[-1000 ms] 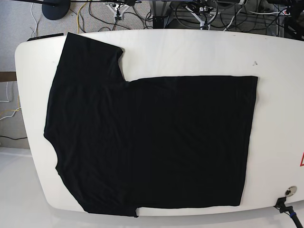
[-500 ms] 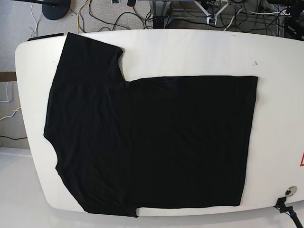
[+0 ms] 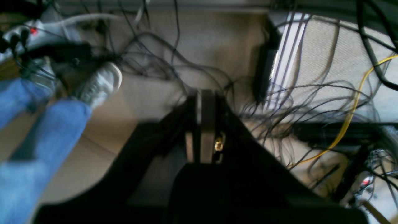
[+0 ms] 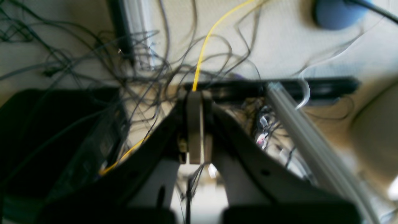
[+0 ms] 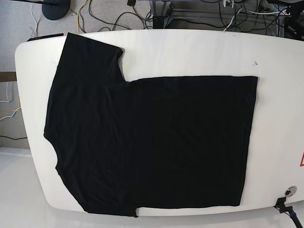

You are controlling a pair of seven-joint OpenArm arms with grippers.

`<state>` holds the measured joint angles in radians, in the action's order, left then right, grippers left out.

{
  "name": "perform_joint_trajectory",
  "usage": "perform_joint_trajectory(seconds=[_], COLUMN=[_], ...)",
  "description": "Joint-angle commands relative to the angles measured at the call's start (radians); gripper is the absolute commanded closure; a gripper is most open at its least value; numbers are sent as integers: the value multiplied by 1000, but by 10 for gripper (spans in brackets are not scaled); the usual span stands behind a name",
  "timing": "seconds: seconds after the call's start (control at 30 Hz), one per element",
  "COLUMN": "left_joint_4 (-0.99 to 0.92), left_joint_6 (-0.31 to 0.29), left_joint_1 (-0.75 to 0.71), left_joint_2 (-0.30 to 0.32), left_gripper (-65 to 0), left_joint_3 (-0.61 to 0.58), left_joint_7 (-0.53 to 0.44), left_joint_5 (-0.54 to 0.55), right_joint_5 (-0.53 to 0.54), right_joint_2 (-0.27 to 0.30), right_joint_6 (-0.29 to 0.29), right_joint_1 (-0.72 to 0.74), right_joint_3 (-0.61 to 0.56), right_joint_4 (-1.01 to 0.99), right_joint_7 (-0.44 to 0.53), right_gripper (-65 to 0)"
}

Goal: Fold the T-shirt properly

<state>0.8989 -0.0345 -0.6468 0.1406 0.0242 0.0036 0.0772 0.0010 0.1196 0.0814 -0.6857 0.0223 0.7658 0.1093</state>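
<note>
A white oval counter (image 5: 190, 47) stands above cable-strewn floor. On it the plain black short-sleeved T-shirt (image 5: 152, 142) lies flat, unfolded. Our left pincer (image 3: 203, 124) and right pincer (image 4: 195, 124) are both closed, empty, off the counter. We should pinch matching edges and lift evenly.

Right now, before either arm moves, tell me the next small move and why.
Probably bring both arms down over the table. The T-shirt lies flat and unfolded, with neither arm in the base view. Both wrist cameras show floor cables, with the left end effector and right end effector shut and holding nothing.
</note>
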Motion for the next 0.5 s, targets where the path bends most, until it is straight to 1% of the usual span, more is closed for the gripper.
perform_joint_trajectory(seconds=[0.0, 0.13, 0.23, 0.37, 0.4, 0.47], left_joint_4=[94, 295, 437, 612, 658, 782], left_joint_6=[10, 8, 5, -8, -10, -11], left_joint_1=[-77, -238, -329, -413, -440, -489], left_joint_2=[20, 55, 62, 59, 69, 77], left_gripper=[0, -3, -2, -1, -6, -9], left_joint_3=[2, 13, 40, 109, 123, 156], left_joint_7=[35, 33, 42, 73, 55, 79], left_joint_5=[22, 68, 98, 146, 142, 135], right_joint_5=[-4, 8, 27, 69, 74, 76], right_joint_2=[23, 72, 109, 134, 139, 147], right_joint_6=[-5, -1, -1, -2, 1, -3], right_joint_1=[-74, -196, -265, -322, -335, -391], right_joint_3=[4, 4, 11, 39, 39, 61], right_joint_4=[120, 355, 530, 753, 758, 877], right_joint_7=[-51, -89, -121, -183, -167, -175], right_gripper=[0, 0, 0, 0, 0, 0])
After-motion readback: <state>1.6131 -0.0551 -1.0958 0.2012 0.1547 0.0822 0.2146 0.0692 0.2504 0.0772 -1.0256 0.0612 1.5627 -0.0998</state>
